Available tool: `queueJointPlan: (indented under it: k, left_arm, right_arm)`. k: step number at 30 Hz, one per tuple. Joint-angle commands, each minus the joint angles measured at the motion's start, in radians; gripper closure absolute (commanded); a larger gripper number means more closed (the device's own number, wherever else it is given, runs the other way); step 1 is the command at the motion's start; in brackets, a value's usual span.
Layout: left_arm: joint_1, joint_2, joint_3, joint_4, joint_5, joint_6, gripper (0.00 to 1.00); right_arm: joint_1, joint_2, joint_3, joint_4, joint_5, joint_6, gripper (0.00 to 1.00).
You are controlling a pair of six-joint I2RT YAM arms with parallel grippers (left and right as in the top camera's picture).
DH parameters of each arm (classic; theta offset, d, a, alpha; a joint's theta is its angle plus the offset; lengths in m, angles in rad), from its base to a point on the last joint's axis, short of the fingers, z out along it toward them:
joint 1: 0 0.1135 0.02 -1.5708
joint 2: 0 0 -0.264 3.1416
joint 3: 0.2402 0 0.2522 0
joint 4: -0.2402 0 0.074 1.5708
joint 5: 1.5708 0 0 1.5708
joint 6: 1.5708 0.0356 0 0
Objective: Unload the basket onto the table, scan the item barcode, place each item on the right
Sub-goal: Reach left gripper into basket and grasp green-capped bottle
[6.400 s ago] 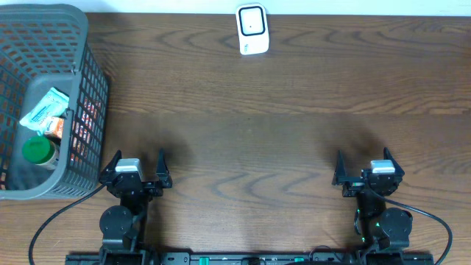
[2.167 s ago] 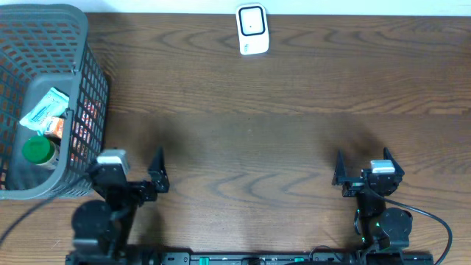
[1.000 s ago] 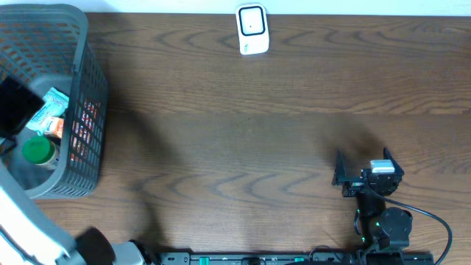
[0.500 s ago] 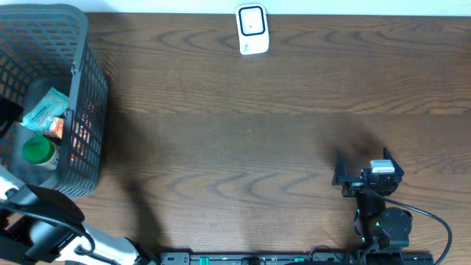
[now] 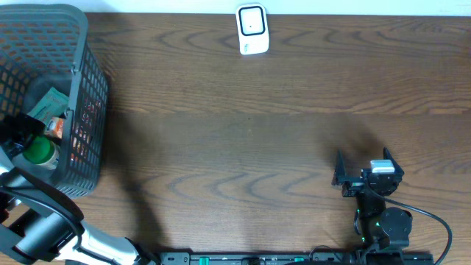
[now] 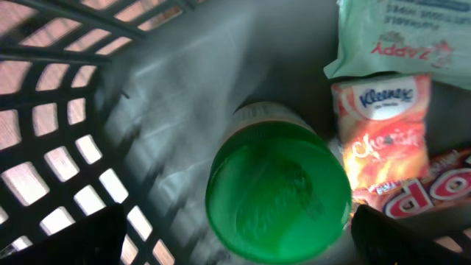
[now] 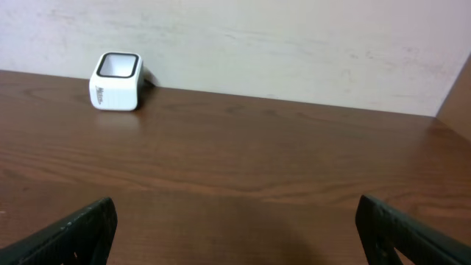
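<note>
The items lie in the dark grey basket [image 5: 87,110] at the table's left end. In the left wrist view, a jar with a green lid [image 6: 278,193] stands upright beside an orange Kleenex packet [image 6: 383,136], a pale green wipes packet [image 6: 401,37] and a red packet [image 6: 430,193]. No barcode shows on any of them. My left gripper [image 6: 235,246] hangs open inside the basket just above the green lid [image 5: 38,151], holding nothing. The white scanner [image 5: 251,29] stands at the table's far edge. My right gripper [image 5: 360,173] rests open at the near right, facing the scanner [image 7: 116,81].
The basket's lattice walls [image 6: 51,147] stand close on the left of my left gripper. Bare brown wood [image 5: 243,132] stretches between the basket and the right arm. A pale wall [image 7: 294,44] rises behind the scanner.
The left arm has swung from the near edge up over the basket and lowered its gripper inside, above the green-lidded jar. The right arm has not moved.
</note>
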Motion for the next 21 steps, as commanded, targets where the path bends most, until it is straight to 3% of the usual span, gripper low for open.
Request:
queueJointPlan:
  k: [1, 21]
  left_arm:
    - [0.001, 0.008, -0.023, 0.028, -0.004, 0.006, 0.02]
    - [-0.007, 0.017, -0.031, 0.099, 0.07, 0.008, 0.02]
  right_arm:
    - [-0.013, -0.004, -0.002, -0.003, -0.002, 0.016, 0.01]
    - [-0.013, -0.004, -0.002, -0.003, -0.002, 0.016, 0.01]
